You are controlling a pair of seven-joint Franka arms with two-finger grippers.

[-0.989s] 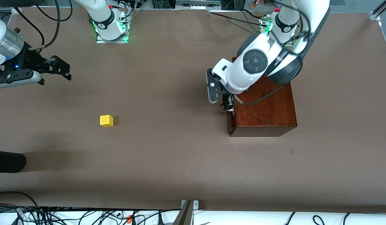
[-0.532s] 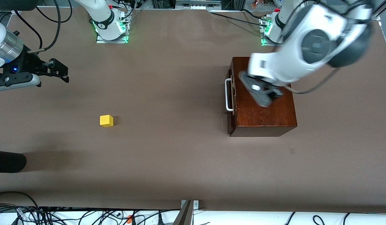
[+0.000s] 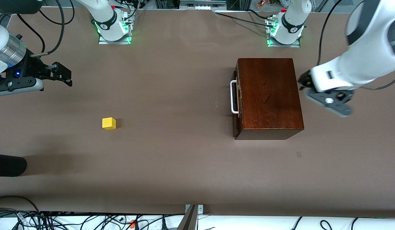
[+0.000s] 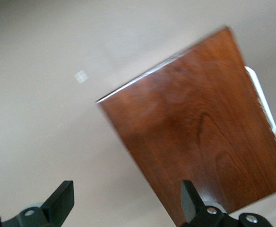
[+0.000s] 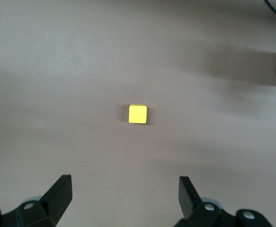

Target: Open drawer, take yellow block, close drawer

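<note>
The dark wood box [image 3: 269, 95] stands toward the left arm's end of the table. Its drawer [image 3: 236, 99] is pushed in, with the white bar handle [image 3: 233, 97] facing the right arm's end. The yellow block [image 3: 108, 123] lies on the bare table, nearer the right arm's end. My left gripper [image 3: 304, 83] is open and empty in the air beside the box, at the side away from the handle. Its wrist view shows the box top [image 4: 199, 132] between the fingertips [image 4: 189, 196]. My right gripper [image 3: 61, 74] is open and empty above the table, with the block [image 5: 138, 114] ahead of it.
A black rounded object [image 3: 9, 165] lies at the table's edge at the right arm's end, nearer the front camera than the block. Cables run along the table's front edge [image 3: 89, 220].
My left arm has let go of the drawer handle and swung up over the box to the side away from the handle. The right gripper has barely shifted. Block and box stay put.
</note>
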